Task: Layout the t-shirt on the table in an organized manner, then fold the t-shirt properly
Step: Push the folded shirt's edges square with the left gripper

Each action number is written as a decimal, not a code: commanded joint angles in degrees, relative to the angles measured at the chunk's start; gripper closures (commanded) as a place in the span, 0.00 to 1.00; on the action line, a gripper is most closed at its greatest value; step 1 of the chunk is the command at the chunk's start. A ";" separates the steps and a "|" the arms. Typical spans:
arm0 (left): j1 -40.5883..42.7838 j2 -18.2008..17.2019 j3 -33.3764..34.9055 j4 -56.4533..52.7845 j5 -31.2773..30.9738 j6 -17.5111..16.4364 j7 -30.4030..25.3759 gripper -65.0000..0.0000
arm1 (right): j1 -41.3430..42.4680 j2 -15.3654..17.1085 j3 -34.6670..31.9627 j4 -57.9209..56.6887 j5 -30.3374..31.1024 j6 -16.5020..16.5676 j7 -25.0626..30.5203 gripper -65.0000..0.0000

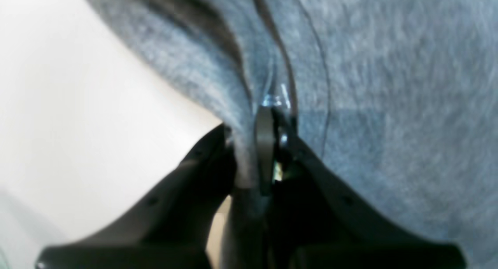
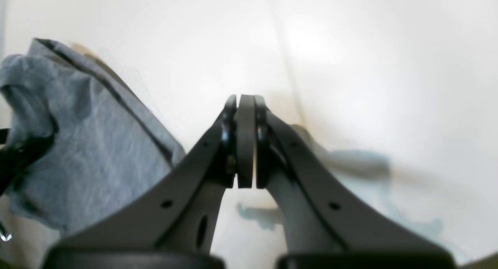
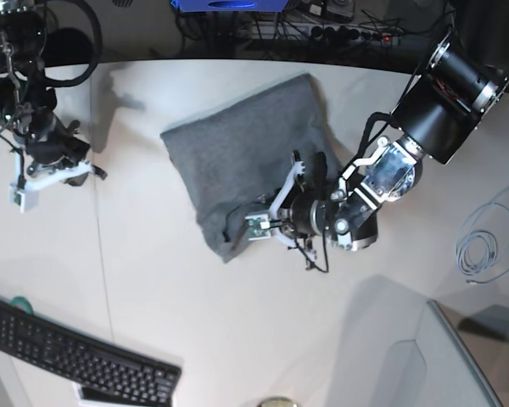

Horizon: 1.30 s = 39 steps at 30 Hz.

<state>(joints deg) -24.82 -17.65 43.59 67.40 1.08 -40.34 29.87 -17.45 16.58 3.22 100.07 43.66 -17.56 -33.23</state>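
The heather-grey t-shirt [image 3: 237, 157] lies bunched and partly doubled over in the middle of the white table [image 3: 237, 322]. My left gripper [image 3: 239, 229] is at the shirt's near lower edge. In the left wrist view it [image 1: 251, 144] is shut on a raised fold of the t-shirt [image 1: 389, 105], with white table [image 1: 78, 105] to the left. My right gripper [image 3: 92, 174] hovers at the table's far left, apart from the shirt. In the right wrist view its pads [image 2: 246, 140] meet with nothing between them, and the t-shirt [image 2: 89, 144] shows at the left over the table [image 2: 350, 67].
A black keyboard [image 3: 76, 356] lies at the front left. A thin seam line [image 3: 100, 254] runs down the tabletop. A coiled pale cable [image 3: 483, 246] lies at the right, and a grey box [image 3: 433, 365] stands at the front right. Cables crowd the back edge.
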 commanded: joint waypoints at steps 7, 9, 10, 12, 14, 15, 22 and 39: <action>-6.61 6.18 8.76 -5.55 -0.42 0.34 -0.90 1.00 | -2.20 -1.50 7.63 0.19 0.34 0.29 0.84 1.00; -6.79 7.14 9.37 -5.90 -0.42 0.34 -0.90 1.00 | -2.81 -2.29 9.57 0.19 0.34 0.29 0.84 1.00; -6.79 7.41 9.37 -5.90 -0.42 0.34 -0.90 1.00 | -2.90 -2.38 10.01 0.19 0.34 0.29 0.84 1.00; -6.79 7.41 9.37 -5.81 -0.60 0.34 -0.90 1.00 | -3.25 -2.47 10.53 0.19 0.34 0.29 0.84 1.00; -6.79 7.41 9.37 -5.90 -0.95 0.34 -0.90 1.00 | -3.51 -2.47 10.53 0.19 0.34 0.29 0.84 1.00; -6.70 7.41 9.37 -5.90 -0.95 0.34 -0.81 1.00 | -3.51 -2.47 10.53 0.19 0.34 0.29 0.84 1.00; -6.26 7.41 9.73 -5.90 -0.51 0.34 -0.37 1.00 | -3.25 -2.56 10.09 0.19 0.34 0.29 0.84 1.00; -9.25 7.06 9.37 -5.29 -0.42 0.34 -0.29 0.43 | -3.25 -2.56 9.92 0.19 0.34 0.38 0.84 1.00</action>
<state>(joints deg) -32.60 -10.70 53.34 61.12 1.06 -40.34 30.09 -20.97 13.34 12.91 99.29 43.88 -17.54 -33.36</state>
